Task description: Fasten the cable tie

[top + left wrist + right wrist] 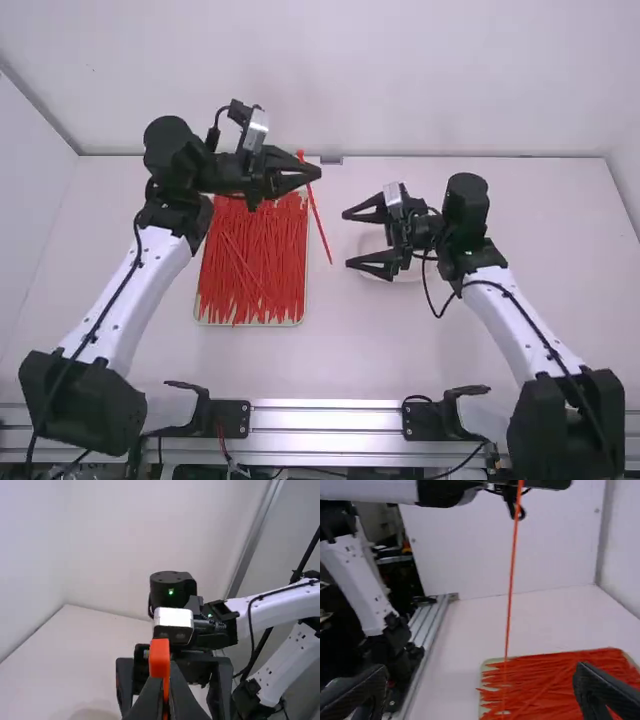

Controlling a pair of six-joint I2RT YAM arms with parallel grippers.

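My left gripper (308,174) is raised over the far right corner of the tray, shut on the head end of one red cable tie (319,218). The tie hangs down from it, tail toward the table, and in the right wrist view it is a thin red line (510,600) dropping in front of the pile. In the left wrist view the tie's square head (160,659) sticks up between my closed fingers. My right gripper (362,238) is open, held sideways right of the hanging tie and facing it, with nothing between its fingers.
A flat tray (290,322) holding a heap of many red cable ties (254,260) lies left of centre. Bare white table spreads to the right and front. White walls stand at the back and sides. An aluminium rail (330,410) runs along the front edge.
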